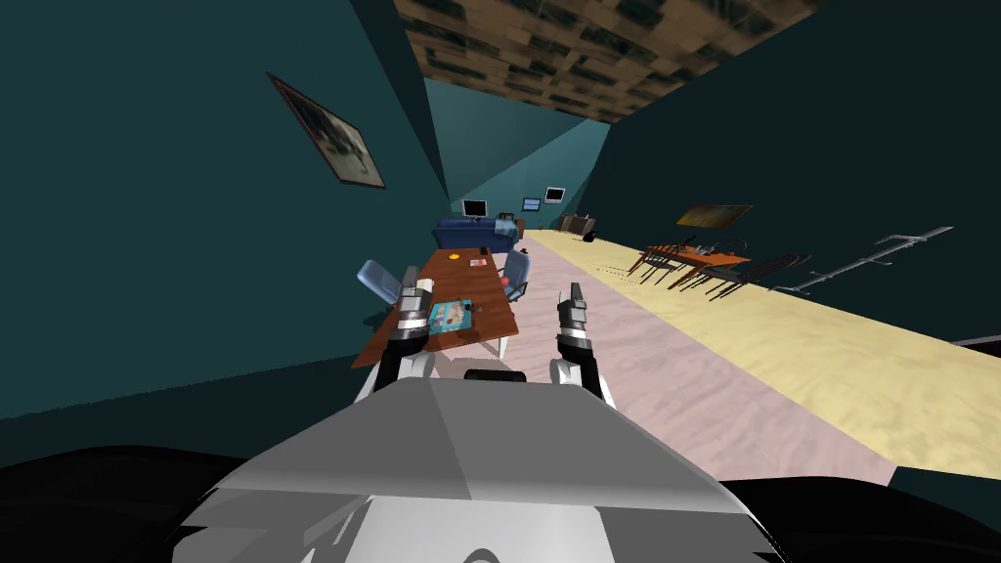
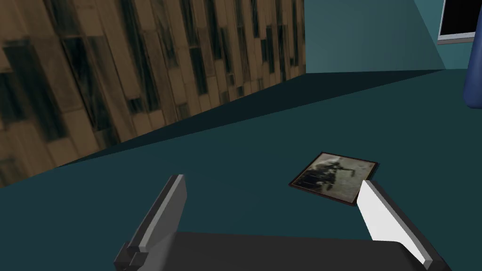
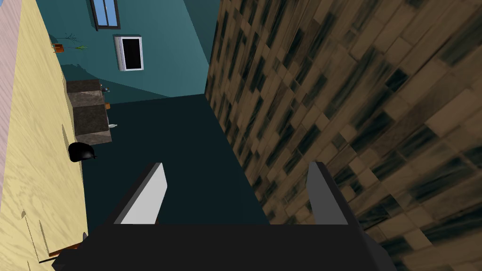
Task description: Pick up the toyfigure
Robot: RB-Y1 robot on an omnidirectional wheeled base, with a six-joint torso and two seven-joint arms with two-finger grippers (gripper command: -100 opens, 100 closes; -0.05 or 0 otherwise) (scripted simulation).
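A long brown table [image 1: 445, 293] stands ahead, slightly to my left. On its near end lies a teal mat [image 1: 451, 315] with a small dark object [image 1: 472, 310] at its edge. Farther along sit a small orange item [image 1: 454, 255] and a pinkish one [image 1: 479, 262]. They are too small to tell which is the toy figure. My left gripper [image 1: 411, 289] is raised in front of the table's near end, and its fingers stand open [image 2: 272, 183] with nothing between them. My right gripper [image 1: 575, 295] is held up over the pink floor beside the table, also open and empty [image 3: 237, 167].
Blue chairs [image 1: 379, 281] [image 1: 516, 274] flank the table, and a blue sofa [image 1: 474, 233] stands beyond its far end. Another table with dark chairs [image 1: 696, 260] stands at the right wall. A pale pink floor strip [image 1: 626, 332] runs forward beside the table.
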